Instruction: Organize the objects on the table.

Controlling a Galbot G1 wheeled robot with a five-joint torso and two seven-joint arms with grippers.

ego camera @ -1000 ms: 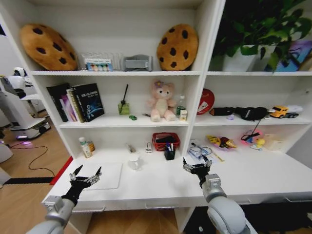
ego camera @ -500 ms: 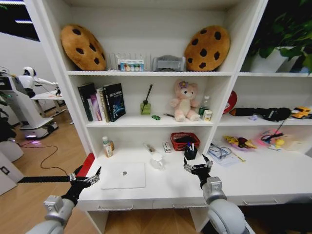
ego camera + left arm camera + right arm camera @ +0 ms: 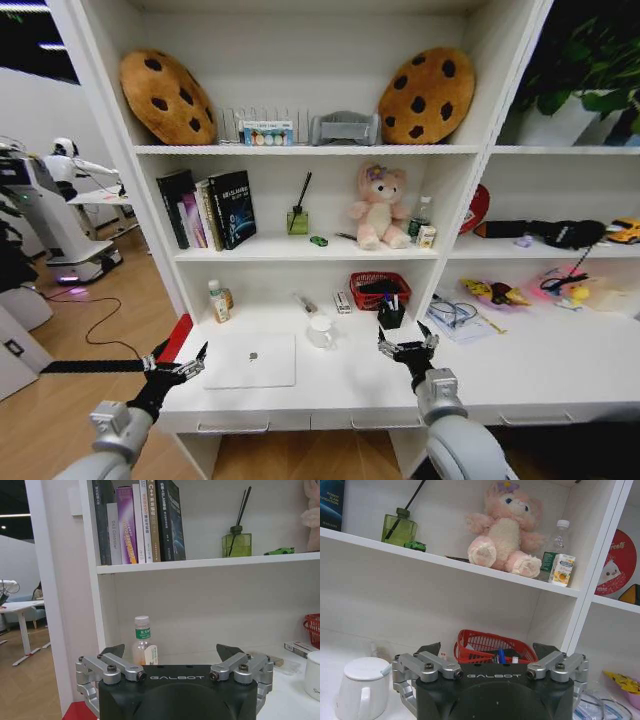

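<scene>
My left gripper (image 3: 176,367) hovered with its fingers spread apart, holding nothing, at the left edge of the white desk (image 3: 330,392). Just to its right the silver laptop (image 3: 251,360) lay closed and flat. The tiny green toy car (image 3: 318,241) stood on the shelf above (beside the pink plush bear (image 3: 380,207)). My right gripper (image 3: 407,350) was spread too, empty, before the black pen holder (image 3: 390,313).
</scene>
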